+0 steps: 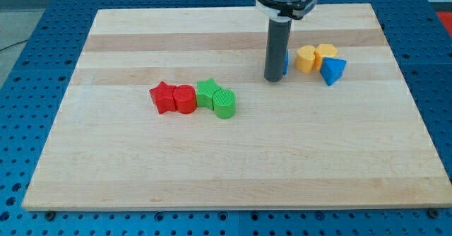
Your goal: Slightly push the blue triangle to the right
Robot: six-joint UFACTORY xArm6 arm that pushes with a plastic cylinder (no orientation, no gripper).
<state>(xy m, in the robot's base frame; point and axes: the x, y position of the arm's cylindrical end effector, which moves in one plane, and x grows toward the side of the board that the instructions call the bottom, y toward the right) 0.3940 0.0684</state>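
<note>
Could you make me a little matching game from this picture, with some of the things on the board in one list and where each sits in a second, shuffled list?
Things:
1. blue triangle
2. red star
3. green cylinder
4. my tip

Places:
A. farthest to the view's left in the row of red and green blocks
B. just to the view's left of the yellow blocks, with a small blue block partly hidden behind the rod
C. farthest to the view's right of all the blocks
D. at the view's right end of the red and green row

Pairs: 1-C, 2-A, 3-D, 4-B
</note>
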